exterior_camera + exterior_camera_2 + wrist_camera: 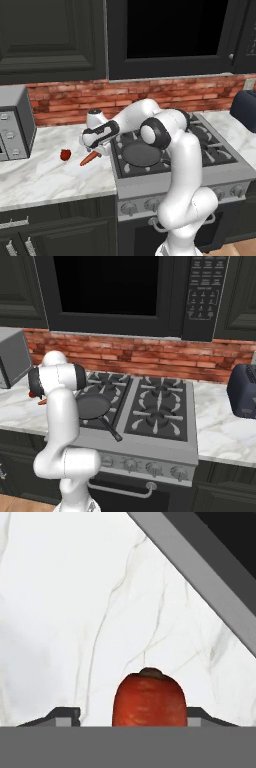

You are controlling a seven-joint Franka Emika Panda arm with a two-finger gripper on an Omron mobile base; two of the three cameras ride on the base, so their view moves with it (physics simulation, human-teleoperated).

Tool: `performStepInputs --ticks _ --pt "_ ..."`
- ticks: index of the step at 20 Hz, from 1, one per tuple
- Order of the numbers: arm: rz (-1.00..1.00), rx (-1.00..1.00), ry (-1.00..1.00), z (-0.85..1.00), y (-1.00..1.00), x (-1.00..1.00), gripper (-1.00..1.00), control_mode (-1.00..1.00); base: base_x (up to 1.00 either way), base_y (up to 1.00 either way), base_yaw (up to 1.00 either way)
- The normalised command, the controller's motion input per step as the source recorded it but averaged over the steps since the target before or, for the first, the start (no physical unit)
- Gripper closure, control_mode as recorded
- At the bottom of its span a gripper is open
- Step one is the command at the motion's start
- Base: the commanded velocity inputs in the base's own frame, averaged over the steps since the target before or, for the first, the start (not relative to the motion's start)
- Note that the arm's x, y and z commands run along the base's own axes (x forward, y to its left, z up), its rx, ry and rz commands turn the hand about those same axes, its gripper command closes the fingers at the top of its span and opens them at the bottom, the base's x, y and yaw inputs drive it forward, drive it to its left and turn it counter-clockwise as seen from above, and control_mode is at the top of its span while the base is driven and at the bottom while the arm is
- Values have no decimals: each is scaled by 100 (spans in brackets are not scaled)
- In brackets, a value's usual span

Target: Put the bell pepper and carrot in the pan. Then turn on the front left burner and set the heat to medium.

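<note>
- Worktop (45, 175): white marble, left of the stove (225, 172); its front edge runs just below the vegetables, and bare marble lies between them and the microwave (15, 127) at the far left.
- Carrot (90, 158): lies on the worktop just beside the stove's left edge, thick end toward the stove.
- Bell pepper (65, 155): sits on the worktop, just left of the carrot, apart from it.
- Pan (141, 153): rests on the front left burner (102, 390), handle pointing toward the stove front.
- Right base view: shows the pan handle and a toaster (243, 390) on the right-hand worktop; the arm hides most of the carrot there.
- Hand view: shows the carrot's thick end close up between the fingertips (62, 716), a stove edge crossing the upper right.
- End effector (98, 150): down at the carrot, fingers standing on either side of it; whether they are clamped on it I cannot tell.
</note>
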Motion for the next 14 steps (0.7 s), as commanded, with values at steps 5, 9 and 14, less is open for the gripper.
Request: performStepInputs --ticks 5,9,14 --pt "0 0 0 0 0 0 100 -100 0 0 0" --pt "0 0 1 -2 -1 -35 100 -100 0 0 0" --pt "0 0 -11 14 0 -100 100 -100 0 0 0"
